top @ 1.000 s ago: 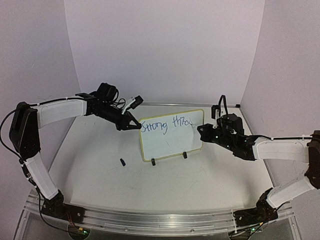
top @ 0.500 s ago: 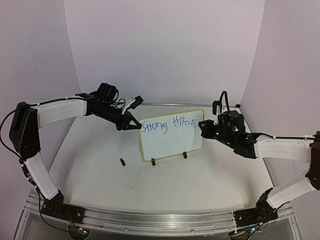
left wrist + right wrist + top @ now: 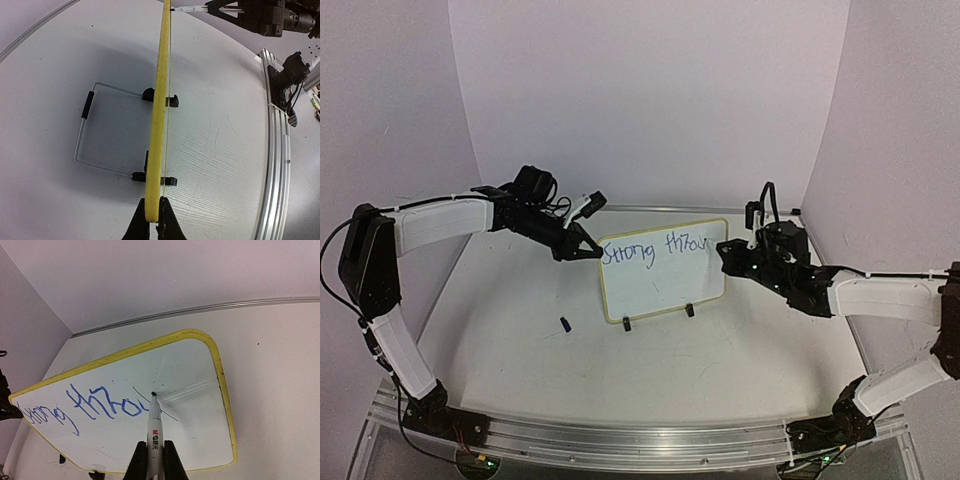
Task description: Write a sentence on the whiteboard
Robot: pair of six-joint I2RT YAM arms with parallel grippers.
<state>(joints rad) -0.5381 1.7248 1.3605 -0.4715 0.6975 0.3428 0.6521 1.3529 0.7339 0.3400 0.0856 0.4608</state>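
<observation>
Pinching board (image 3: 660, 285) at left edge with left tool (image 3: 154, 222), closed on it. Gripping marker (image 3: 154, 427) in closed right tool (image 3: 155, 460), tip touching board just right of blue writing (image 3: 100, 407).

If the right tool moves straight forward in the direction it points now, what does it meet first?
The whiteboard. The marker held in the right tool points at its white face, tip at or very near it, just right of the blue writing.
</observation>
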